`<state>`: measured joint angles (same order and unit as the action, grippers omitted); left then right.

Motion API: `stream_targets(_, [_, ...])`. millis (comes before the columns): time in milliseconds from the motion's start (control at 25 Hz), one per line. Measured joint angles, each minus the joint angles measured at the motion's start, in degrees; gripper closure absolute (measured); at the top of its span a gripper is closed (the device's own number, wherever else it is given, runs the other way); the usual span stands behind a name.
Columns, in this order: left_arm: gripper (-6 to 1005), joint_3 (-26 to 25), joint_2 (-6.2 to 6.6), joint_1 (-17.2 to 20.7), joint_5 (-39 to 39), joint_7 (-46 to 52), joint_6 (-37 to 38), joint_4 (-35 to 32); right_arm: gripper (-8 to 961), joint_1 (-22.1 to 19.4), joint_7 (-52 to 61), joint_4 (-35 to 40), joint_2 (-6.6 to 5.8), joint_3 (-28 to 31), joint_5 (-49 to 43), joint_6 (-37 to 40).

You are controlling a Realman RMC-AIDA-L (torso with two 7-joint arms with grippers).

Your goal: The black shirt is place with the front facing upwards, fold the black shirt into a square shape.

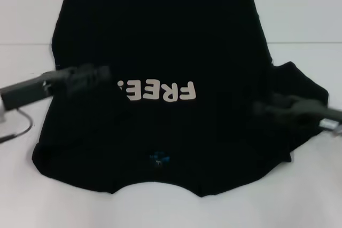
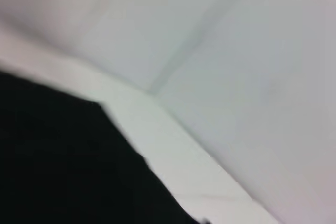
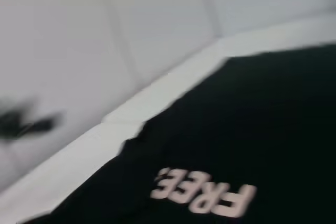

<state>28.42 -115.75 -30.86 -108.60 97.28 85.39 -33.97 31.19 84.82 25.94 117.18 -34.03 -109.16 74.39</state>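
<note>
Lying face up on the white surface (image 1: 21, 196), the black shirt (image 1: 160, 36) fills the middle of the head view, its collar and small blue label (image 1: 159, 158) nearest me at lower centre. Above that, the off-white FREE! print (image 1: 157, 91) reads upside down. My left claw (image 1: 101, 74) reaches in from middle left over the shirt's edge; my right claw (image 1: 259, 108) comes from middle right above the bunched sleeve. Whether either claw is spread or closed, I cannot tell. The hem lies farthest away.

The left gripper (image 1: 104, 74) reaches inward from the left side, its arm nearly level. The right gripper (image 1: 262, 108) reaches inward from the right, held low.
</note>
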Motion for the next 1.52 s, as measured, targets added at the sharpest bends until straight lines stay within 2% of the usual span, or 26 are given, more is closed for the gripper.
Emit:
stream_targets(40, [231, 0.1, -0.01, 1.4, 0.0, -3.6, 2.3, -0.7, 29, -0.3, 5.5, 1.9, -0.99, -0.1, -0.9, 0.8])
stream_targets(120, [234, 0.6, -0.16, 4.3, -0.4, -10.4, 5.7, -1.8, 29, -1.0, 18.5, 5.7, -3.90, 0.0, -3.3, 2.8])
stream_targets(320, [235, 1.6, -0.89, 7.2, -4.3, -21.0, 7.7, -2.5, 29, -0.3, 44.6, 8.9, -11.23, 0.3, -12.6, 5.3])
stream_targets(360, [235, 1.6, -1.03, 7.4, -5.2, -22.1, 7.9, -2.5, 29, 0.2, 48.0, 9.3, -12.26, 0.4, -15.2, 5.3])
stream_targets(440, [235, 1.7, -1.24, 7.4, -7.1, -23.9, 8.0, -2.6, 29, 1.1, 54.1, 11.0, -13.56, 1.4, -20.9, 5.3])
stream_targets(560, [235, 1.7, -1.28, 7.0, -8.3, -24.3, 7.8, -2.6, 29, 2.1, 57.7, 14.2, -13.72, 3.3, -25.5, 5.1])
stream_targets(760, [234, 1.6, -1.18, 6.4, -8.4, -24.0, 8.2, -2.7, 28, 5.2, 61.6, 15.2, -13.52, 3.7, -31.3, 2.4])
stream_targets(1040, [234, 1.6, -1.32, 6.2, -8.6, -23.7, 8.4, -2.8, 28, 10.5, 62.2, 10.2, -11.62, 2.4, -38.9, -4.0])
stream_targets(1520, [235, 1.6, -1.27, 6.3, -8.6, -23.3, 8.5, -2.7, 28, 13.6, 62.3, 2.8, -9.44, -2.2, -39.7, -13.2])
